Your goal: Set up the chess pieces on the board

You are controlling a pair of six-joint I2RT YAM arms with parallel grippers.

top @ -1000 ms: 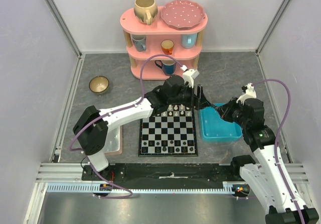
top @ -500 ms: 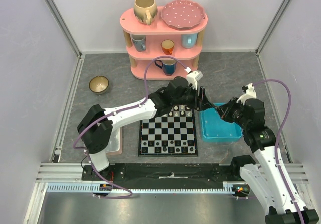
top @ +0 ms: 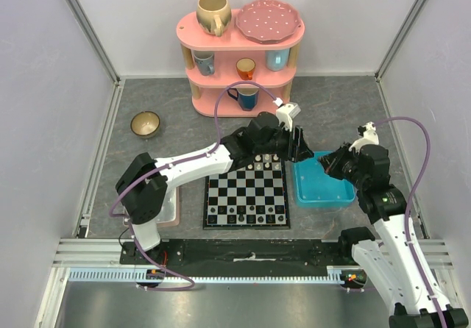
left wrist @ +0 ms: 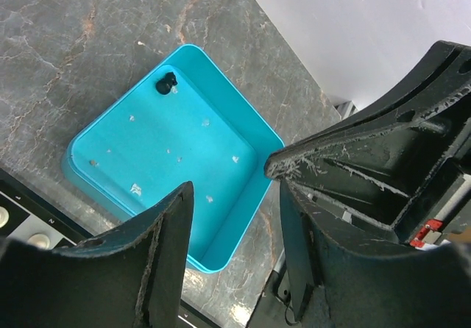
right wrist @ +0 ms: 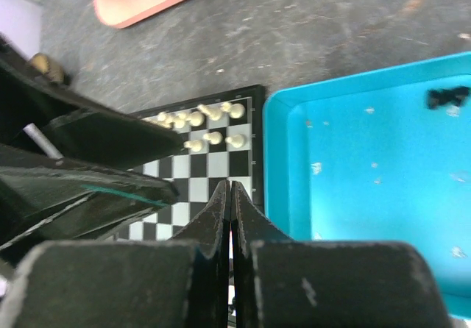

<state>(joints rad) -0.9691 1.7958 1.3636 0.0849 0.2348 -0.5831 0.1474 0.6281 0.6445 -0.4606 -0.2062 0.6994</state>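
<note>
Over the last second the left gripper [top: 297, 145] has barely moved, just off the 3 o'clock edge of the board [top: 246, 195]. The board carries cream chess pieces [top: 261, 165] at 12 o'clock and dark ones at 6. The left jaws hang apart and empty above the blue tray [left wrist: 221, 74], where one black piece [left wrist: 165, 84] lies in its 1 o'clock corner. Fetching it looks like the step in hand: descend, straddle, close. The right gripper [right wrist: 231, 188], fingers pressed together, holds nothing visible
</note>
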